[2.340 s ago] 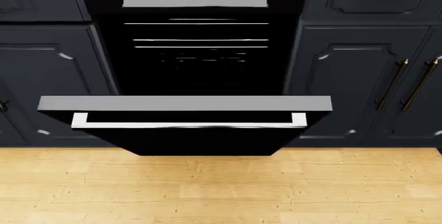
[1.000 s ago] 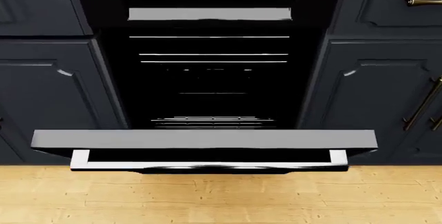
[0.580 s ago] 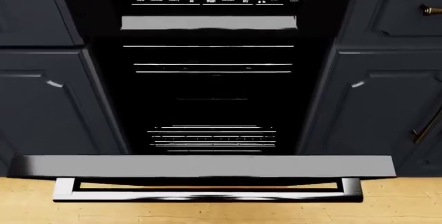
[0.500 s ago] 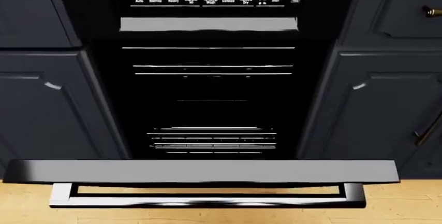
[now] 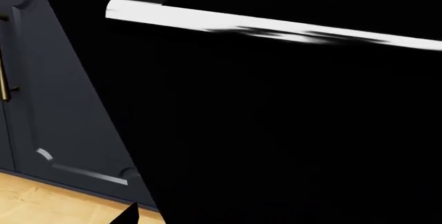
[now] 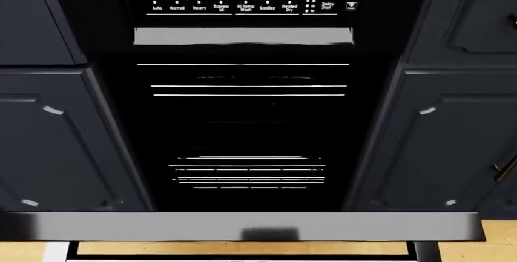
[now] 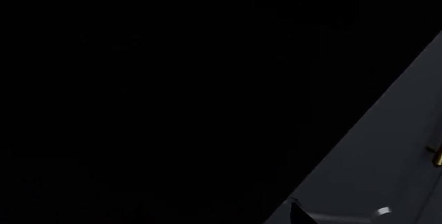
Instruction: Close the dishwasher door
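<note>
The dishwasher door (image 6: 242,226) hangs open, folded down toward me, and its grey top edge crosses the bottom of the head view. The end posts of its silver handle (image 6: 425,251) and the top of its bar show below that edge. Behind it lies the dark cavity with wire racks (image 6: 249,177), under a strip of white cycle labels (image 6: 242,6). In the left wrist view the glossy black door panel (image 5: 290,131) and its silver bar handle (image 5: 276,27) fill the picture, with one dark fingertip (image 5: 129,214) at the picture's edge. The right wrist view is mostly black door panel (image 7: 173,89), with one fingertip (image 7: 301,214). Neither arm shows in the head view.
Dark navy raised-panel cabinet doors flank the dishwasher on the left (image 6: 48,141) and on the right (image 6: 452,141). A brass handle (image 5: 4,79) sits on the cabinet (image 5: 62,105) in the left wrist view, another (image 7: 436,155) in the right wrist view. Light wood floor (image 5: 41,208) lies below.
The head view has closed in on the dishwasher. The door's grey edge and handle have slid down to the bottom of the picture, and the label strip has come lower into view.
</note>
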Controlling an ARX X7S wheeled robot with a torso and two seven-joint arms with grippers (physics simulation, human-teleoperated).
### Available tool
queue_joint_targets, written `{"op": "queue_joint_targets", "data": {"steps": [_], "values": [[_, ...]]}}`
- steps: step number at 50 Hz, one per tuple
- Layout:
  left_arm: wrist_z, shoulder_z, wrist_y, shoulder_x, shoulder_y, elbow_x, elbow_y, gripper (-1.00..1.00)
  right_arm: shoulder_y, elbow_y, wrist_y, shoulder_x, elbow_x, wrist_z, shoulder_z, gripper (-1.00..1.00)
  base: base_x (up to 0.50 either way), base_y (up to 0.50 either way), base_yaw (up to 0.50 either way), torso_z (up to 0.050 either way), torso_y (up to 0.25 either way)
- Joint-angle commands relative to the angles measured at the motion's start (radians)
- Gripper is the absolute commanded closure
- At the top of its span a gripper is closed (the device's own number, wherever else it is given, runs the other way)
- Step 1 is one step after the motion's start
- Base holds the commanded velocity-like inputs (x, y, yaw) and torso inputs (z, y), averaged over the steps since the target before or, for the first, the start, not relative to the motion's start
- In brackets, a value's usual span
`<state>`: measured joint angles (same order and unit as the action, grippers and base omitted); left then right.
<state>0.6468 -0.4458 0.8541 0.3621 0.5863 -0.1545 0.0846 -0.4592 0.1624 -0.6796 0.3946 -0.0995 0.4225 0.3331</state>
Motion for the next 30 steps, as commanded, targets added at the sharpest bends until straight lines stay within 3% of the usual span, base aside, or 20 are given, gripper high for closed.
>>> {"op": "queue_joint_targets", "data": {"steps": [1,30], "values": [[0.004,-0.001,0.000,0.001,0.000,0.001,-0.001,-1.00,0.004,0.001,0.001,0.002,-0.004,0.000,0.002,-1.00,0.10,0.00,0.00,0.000,0.000],[0.011,-0.006,0.004,0.005,0.001,0.006,0.000,-1.00,0.000,0.002,-0.007,0.006,0.004,0.007,0.009,-1.00,0.09,0.00,0.00,0.000,0.000]]}}
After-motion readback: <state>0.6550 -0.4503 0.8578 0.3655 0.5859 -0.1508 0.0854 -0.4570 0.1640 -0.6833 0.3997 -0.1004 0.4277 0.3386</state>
